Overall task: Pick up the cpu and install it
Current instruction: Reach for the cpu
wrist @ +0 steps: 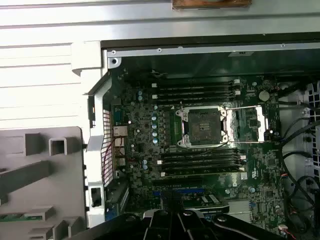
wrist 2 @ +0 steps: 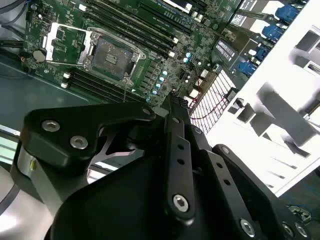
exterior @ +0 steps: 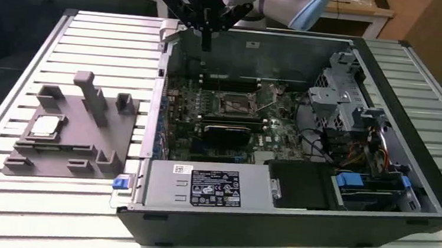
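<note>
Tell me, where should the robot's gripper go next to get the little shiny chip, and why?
Probably sideways toward the exterior view's left, until it is above the cpu. The gripper hangs over the case's far edge, holding nothing, while the cpu lies on the gray fixture outside the case.

No words or numbers clear enough to read. Just tiny, fuzzy print on the black-and-white label (exterior: pixel 216 189) on the power box (exterior: pixel 164 189), and on a small white sticker (exterior: pixel 182 169) beside it.
</note>
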